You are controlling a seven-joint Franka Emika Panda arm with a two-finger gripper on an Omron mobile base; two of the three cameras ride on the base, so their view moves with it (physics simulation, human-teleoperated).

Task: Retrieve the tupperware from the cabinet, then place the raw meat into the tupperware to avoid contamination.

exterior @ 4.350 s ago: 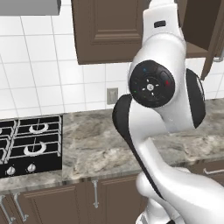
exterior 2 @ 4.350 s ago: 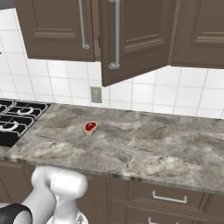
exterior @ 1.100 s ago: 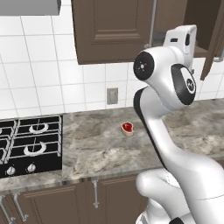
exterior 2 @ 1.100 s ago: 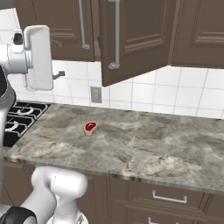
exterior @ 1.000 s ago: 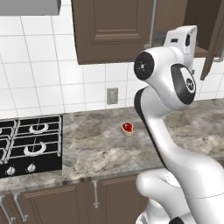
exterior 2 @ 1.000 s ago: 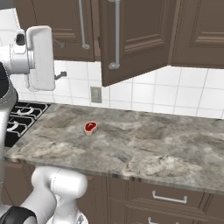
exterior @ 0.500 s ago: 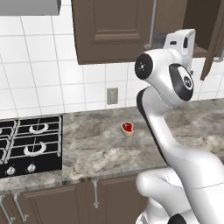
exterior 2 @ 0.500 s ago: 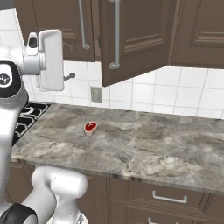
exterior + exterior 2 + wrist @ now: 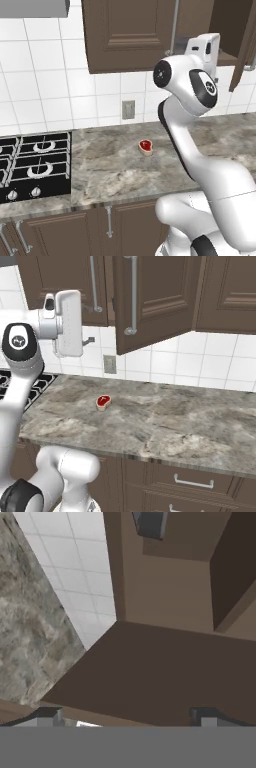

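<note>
The raw meat (image 9: 145, 146), a small red piece with a pale rim, lies on the stone counter; it is also visible at the counter's left, the meat (image 9: 103, 401). My arm is raised, with the gripper (image 9: 89, 341) held just below the cabinet (image 9: 150, 301), whose door hangs open. In the hand view my gripper (image 9: 125, 716) is open, its fingertips (image 9: 47, 714) far apart with nothing between them. It looks past the open door's dark inner face into the pale brown inside. The dark grey tupperware (image 9: 150, 523) sits there at the frame's top edge.
A black gas stove (image 9: 35, 165) occupies the counter's left end under a grey hood (image 9: 35, 7). A wall outlet (image 9: 128, 109) sits on the white tiles. The open door (image 9: 245, 45) juts out to the hand's right. Lower drawers (image 9: 192, 482) run below the counter (image 9: 175, 426).
The hand has swung toward the open cabinet, moving rightward in the right base view and slightly up. The jaws have stayed wide. The meat has not moved.
</note>
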